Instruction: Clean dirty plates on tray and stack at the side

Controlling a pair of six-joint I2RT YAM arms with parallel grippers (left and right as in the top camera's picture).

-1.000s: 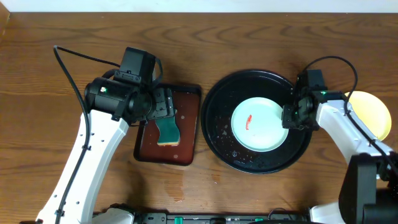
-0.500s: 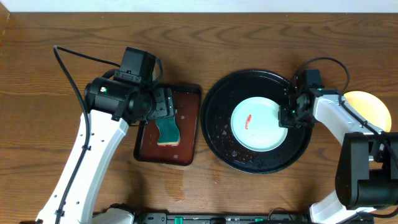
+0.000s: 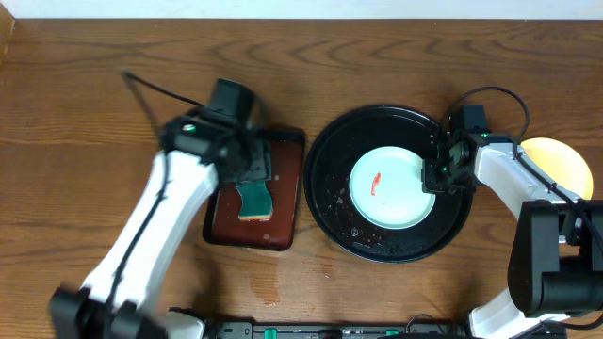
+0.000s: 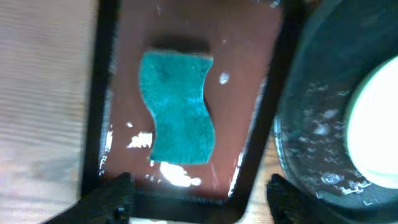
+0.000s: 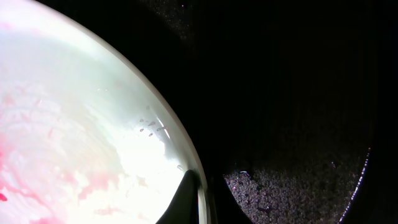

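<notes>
Pale bluish-white round plate (image 3: 391, 188) lies flat, centre of large round black tray (image 3: 330, 202); its red smear (image 3: 377, 183) runs lengthwise near-to-far. Right gripper (image 3: 439, 175) pinches plate's right rim. Left gripper (image 4: 200, 182) spread wide above teal sponge (image 4: 177, 109).

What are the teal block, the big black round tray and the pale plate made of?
The teal block looks like a foam sponge: matte, finely textured, with wavy cut sides. The black tray seems plastic or coated metal, I cannot tell which: smooth, dark, glinting where wet. The plate looks like glazed ceramic or melamine: smooth and shiny, with bright highlights near its rim.
</notes>
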